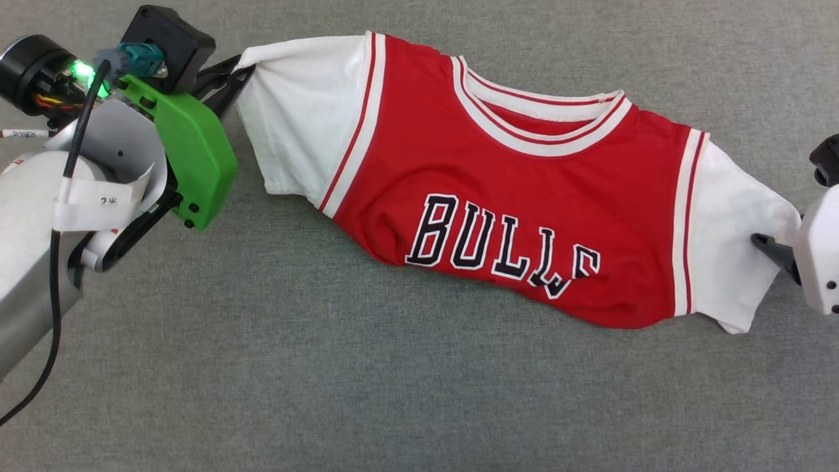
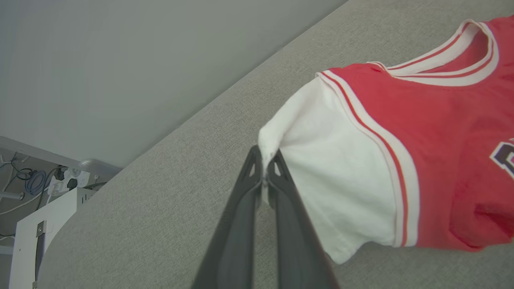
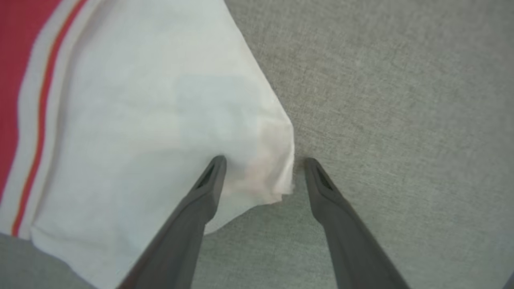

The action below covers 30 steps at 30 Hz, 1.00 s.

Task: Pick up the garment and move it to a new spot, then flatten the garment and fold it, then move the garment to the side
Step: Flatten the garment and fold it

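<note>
The red Bulls jersey (image 1: 524,196) lay face up and rumpled on the grey desk (image 1: 328,367), its collar (image 1: 544,124) toward the desk's back edge. The left gripper (image 2: 265,168) had its fingers pinched together on the tip of one white sleeve (image 1: 301,118). At the other sleeve (image 1: 734,242), the right gripper (image 3: 265,161) held its fingers wide apart, with the sleeve's corner lying between them.
</note>
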### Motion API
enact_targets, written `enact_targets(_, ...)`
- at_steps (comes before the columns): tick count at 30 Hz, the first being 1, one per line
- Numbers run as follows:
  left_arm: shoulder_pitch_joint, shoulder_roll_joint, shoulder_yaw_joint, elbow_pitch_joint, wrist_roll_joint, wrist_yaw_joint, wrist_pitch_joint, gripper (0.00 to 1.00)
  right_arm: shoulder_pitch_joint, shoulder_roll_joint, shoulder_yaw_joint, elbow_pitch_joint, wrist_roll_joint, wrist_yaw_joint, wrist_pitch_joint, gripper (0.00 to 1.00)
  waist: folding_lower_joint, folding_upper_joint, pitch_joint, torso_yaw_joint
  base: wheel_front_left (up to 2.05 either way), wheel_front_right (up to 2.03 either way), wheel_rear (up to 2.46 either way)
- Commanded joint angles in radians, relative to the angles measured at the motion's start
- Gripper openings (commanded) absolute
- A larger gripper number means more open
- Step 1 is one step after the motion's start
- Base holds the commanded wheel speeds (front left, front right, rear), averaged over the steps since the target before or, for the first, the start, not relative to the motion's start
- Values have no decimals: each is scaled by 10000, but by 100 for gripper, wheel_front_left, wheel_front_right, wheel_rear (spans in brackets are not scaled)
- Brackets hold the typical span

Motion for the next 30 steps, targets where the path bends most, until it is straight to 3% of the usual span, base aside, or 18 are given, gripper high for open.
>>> enact_targets(1,-112,-23,37,-25,82,37,-7,0,-113,223,291,269,135,-6,-112,100,0,0,249,152,0,0,0)
enact_targets(8,-151,-60,21,56,101,-19,-92,0,-105,684,1648,1310,343,-6,-745,100,0,0,329,127,0,0,0)
enact_targets(9,-136,-56,16,92,93,-34,-114,0,-138,692,1809,1416,371,-6,-891,8,0,0,297,97,0,0,0)
enact_targets(10,-123,-53,11,123,84,-48,-134,0,-176,661,1944,1490,404,-6,-1012,0,0,0,266,74,0,0,0)
enact_targets(15,43,-20,-35,362,78,-106,-363,0,-689,513,2010,1722,221,-6,-2430,0,0,0,-123,-95,0,0,0)
enact_targets(17,121,37,8,427,240,-94,-834,0,-994,415,1604,1594,88,-6,-3611,0,0,0,-665,-187,0,0,0)
enact_targets(24,26,294,380,-1,810,346,-1991,0,-1080,121,568,637,-117,-6,-4932,0,0,0,-1611,-198,0,0,0)
enact_targets(29,-289,390,693,-523,1163,652,-2514,0,-1208,76,-536,-211,-247,-6,-5492,0,0,0,-2091,-90,0,0,0)
enact_targets(30,-735,408,1107,-804,1358,918,-2909,0,-1475,253,-1631,-800,-574,-6,-5766,0,0,0,-2351,23,0,0,0)
